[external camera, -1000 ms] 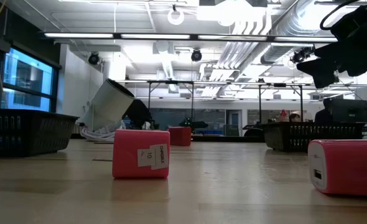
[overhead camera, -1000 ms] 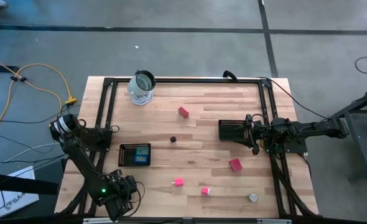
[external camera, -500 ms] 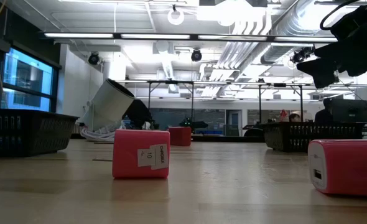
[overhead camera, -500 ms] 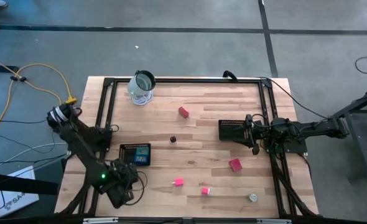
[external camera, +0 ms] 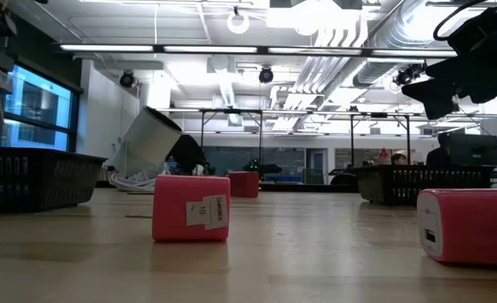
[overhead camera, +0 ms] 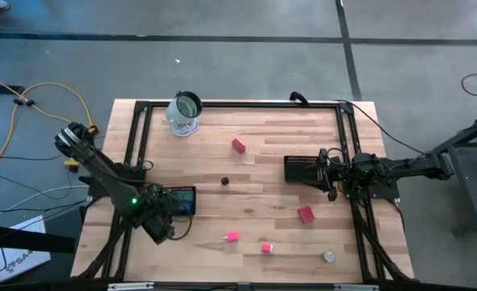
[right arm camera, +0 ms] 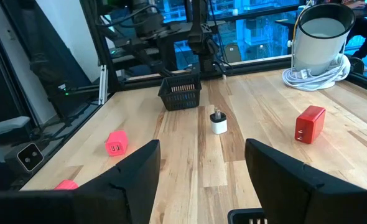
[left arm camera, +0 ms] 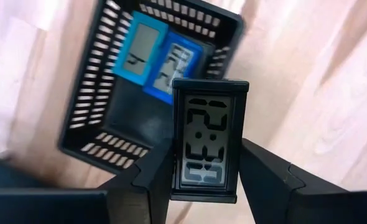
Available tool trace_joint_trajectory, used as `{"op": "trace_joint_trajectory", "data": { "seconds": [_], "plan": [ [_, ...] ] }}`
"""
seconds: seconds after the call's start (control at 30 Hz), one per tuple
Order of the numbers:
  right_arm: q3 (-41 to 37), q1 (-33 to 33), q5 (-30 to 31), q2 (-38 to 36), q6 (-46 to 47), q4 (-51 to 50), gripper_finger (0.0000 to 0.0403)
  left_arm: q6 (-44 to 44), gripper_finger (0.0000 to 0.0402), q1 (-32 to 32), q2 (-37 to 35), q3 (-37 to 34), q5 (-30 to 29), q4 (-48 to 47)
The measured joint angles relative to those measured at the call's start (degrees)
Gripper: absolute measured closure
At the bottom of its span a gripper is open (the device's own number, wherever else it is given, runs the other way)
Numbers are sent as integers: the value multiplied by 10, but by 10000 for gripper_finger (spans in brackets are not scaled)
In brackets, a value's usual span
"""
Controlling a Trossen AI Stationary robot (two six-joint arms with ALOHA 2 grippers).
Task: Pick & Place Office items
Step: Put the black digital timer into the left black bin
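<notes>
My left gripper [left arm camera: 205, 163] is shut on a black-framed LCD clock [left arm camera: 205, 140] above the left black mesh tray [left arm camera: 87, 112], which holds two blue clocks [left arm camera: 152, 56]. In the high view this gripper [overhead camera: 164, 220] hangs at the tray's [overhead camera: 187, 194] near left corner. A red block [overhead camera: 238, 145], a dark cube [overhead camera: 225, 181], a larger red block [overhead camera: 306, 213], two pink blocks [overhead camera: 233, 237] and a whitish round piece [overhead camera: 329, 256] lie on the table. My right gripper [right arm camera: 202, 186] waits open and level at the right edge. My left gripper pinches the clock's two long sides [left arm camera: 176, 167] between its two fingers [left arm camera: 152, 183], at the end nearest the wrist. The fingers point steeply down and lie along the clock. The clock hangs clear of the table and the tray, its display facing the wrist camera.
A black-rimmed white cylinder [overhead camera: 183, 113] stands on a coiled white cord at the far left. A second black mesh tray [overhead camera: 301, 170] sits just in front of my right gripper [overhead camera: 329, 174]. A black frame [overhead camera: 238, 103] runs round the table's edges. Bare wood lies mid-table.
My left gripper, still shut on the clock, has risen and gone from the table's near left corner toward the far edge, arriving over the left tray's near corner. The wrist has turned a little on the way.
</notes>
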Motion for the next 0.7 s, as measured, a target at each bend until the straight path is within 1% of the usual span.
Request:
{"op": "trace_joint_trajectory", "data": {
  "seconds": [0.2,0.27,0.37,0.5,0.7],
  "plan": [
    [0,0,0,0,0,0,180,0,246,37,-17,0,-5,-26],
    [0,0,0,0,0,0,180,-19,246,48,-17,0,-9,-35],
    [0,0,0,0,0,0,180,-72,245,60,-17,-4,-10,-37],
    [0,0,0,0,0,0,180,-150,245,68,-17,-7,2,-38],
    [0,0,0,0,0,0,180,-303,245,62,-11,-7,1,-42]
  ]
}}
